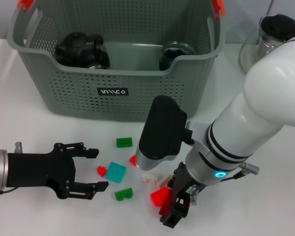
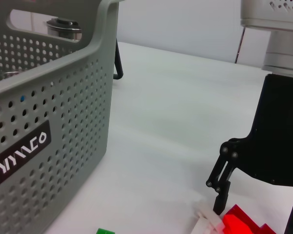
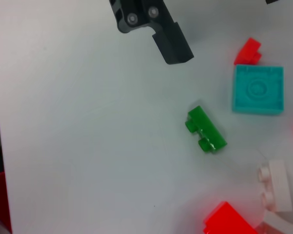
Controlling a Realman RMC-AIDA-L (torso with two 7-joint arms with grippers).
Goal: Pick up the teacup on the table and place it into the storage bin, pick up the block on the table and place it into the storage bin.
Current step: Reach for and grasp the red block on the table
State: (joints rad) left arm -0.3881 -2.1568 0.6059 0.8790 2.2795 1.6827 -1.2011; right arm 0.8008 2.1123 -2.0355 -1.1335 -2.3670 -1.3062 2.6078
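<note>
- two pincers at work: right gripper (image 1: 179, 200) spread around the red block (image 1: 160, 196); left gripper (image 1: 91, 169) wide, empty, beside it.
- bin (image 1: 137, 93) lies beyond both.
- risk: white block (image 1: 150, 178) touching red may snag or scatter.

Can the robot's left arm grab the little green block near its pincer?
Probably yes. The left pincer is open and low over the table, and the green block lies just past its fingertips with nothing between them.
</note>
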